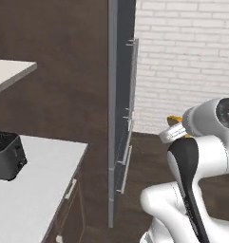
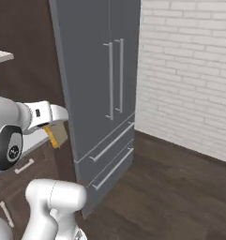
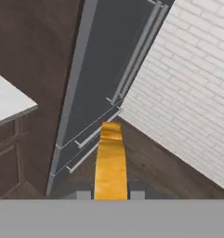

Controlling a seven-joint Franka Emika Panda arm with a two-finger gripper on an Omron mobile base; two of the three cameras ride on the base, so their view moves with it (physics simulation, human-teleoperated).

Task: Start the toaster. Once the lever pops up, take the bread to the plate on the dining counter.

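Indoors, hand (image 3: 110,195) clamping bread (image 3: 110,162), toaster (image 1: 6,154) on pale counter (image 1: 35,190), grey fridge (image 2: 100,93), white brick wall (image 2: 189,70), dark wood floor (image 2: 170,197)

no readable text, labels, brands, numbers or signs on anything.

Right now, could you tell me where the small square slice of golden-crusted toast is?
The toast slice is clamped edge-on in the gripper, held in the air before the tall grey fridge, away from the dark toaster.
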